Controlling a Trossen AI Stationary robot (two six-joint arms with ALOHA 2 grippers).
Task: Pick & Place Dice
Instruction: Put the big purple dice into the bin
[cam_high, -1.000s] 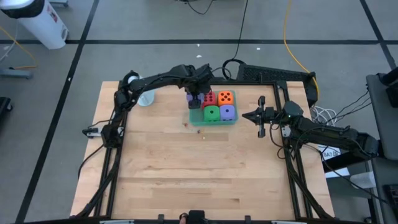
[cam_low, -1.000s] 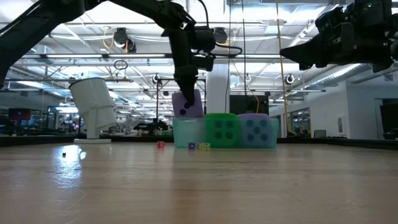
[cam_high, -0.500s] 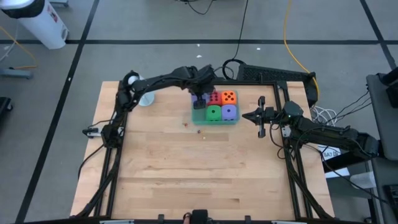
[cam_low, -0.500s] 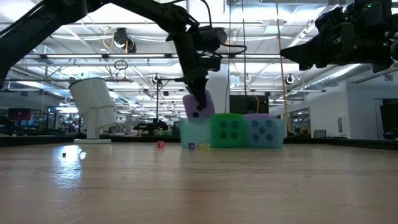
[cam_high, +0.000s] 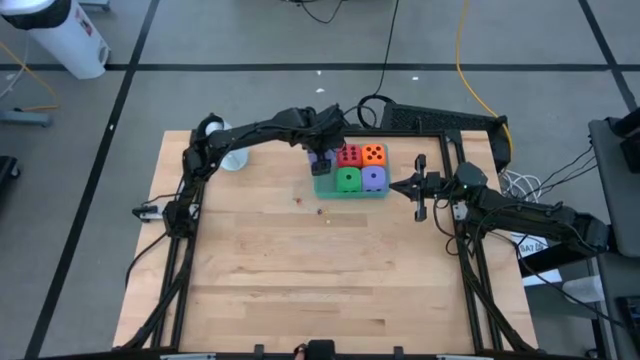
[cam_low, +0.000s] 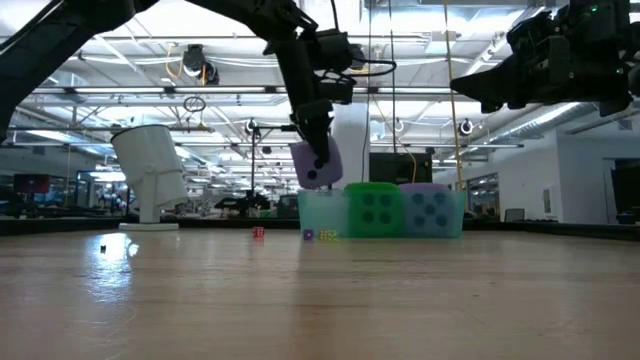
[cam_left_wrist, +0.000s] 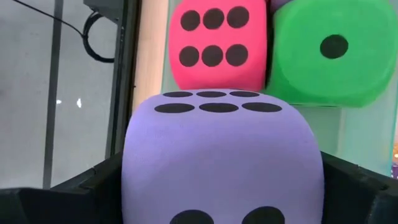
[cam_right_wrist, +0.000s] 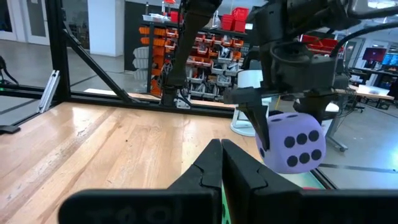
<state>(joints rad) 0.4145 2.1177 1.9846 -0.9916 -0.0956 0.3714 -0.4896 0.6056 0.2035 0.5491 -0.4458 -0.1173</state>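
My left gripper (cam_high: 320, 160) hangs over the left end of the translucent green tray (cam_high: 352, 194), shut on a purple-blue die (cam_low: 317, 165). That die also shows in the right wrist view (cam_right_wrist: 291, 142). In the tray sit the red die (cam_high: 350, 155), the orange die (cam_high: 372, 154), the green die (cam_high: 346, 179) and the second purple-blue die (cam_high: 373, 178). They rest on its floor. My right gripper (cam_high: 418, 192) waits to the right of the tray, above the table, shut and holding nothing. My left gripper pinches the purple-blue die (cam_left_wrist: 224, 155) between its two fingers (cam_left_wrist: 93, 183), one on each of two opposite side faces. The fingers come from above, pointing down. The die is lifted clear, slightly tilted, its underside about level with the tray's rim (cam_low: 320, 195).
Several tiny dice lie on the wood just near of the tray (cam_high: 297, 199) (cam_high: 321, 210). A white tilted container (cam_low: 150, 175) stands at the far left of the table (cam_high: 232, 157). The near half of the wooden table (cam_high: 320, 290) is bare.
My left gripper has carried the purple-blue die toward the table's right edge and a little up, from low against the tray's left wall to just above its rim. The tray with its dice has slid toward the right edge along the table.
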